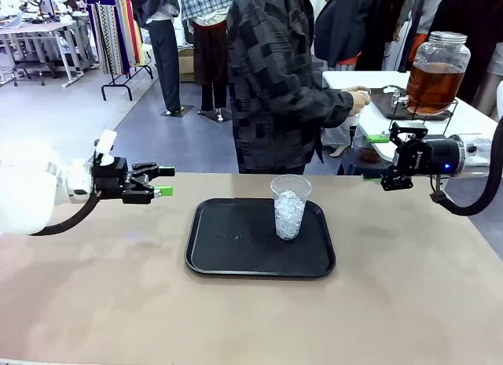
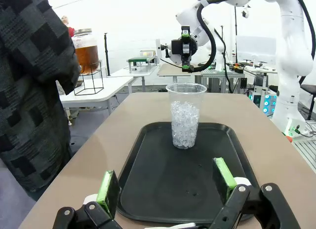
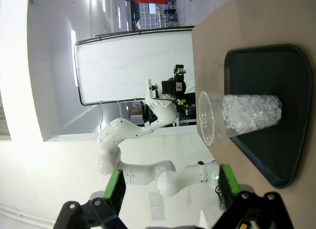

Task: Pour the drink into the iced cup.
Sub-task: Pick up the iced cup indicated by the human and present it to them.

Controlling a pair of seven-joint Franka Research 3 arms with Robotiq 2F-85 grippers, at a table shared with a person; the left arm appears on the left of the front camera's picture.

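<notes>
White arms [image 1: 23,196], black cables [image 1: 471,204], black left gripper [image 1: 166,182] and right gripper [image 1: 383,160], green pads [image 1: 163,191], perhaps a blue wrist light [image 1: 446,166]

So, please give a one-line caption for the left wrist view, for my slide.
Open left gripper faces a clear plastic cup of ice on a black rectangular tray.

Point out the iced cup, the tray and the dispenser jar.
iced cup [image 1: 290,215], front view, ice-filled lower half
black tray [image 1: 220,255], front view, bare floor left of cup
dispenser jar [image 1: 435,78], front view, amber glass body
</notes>
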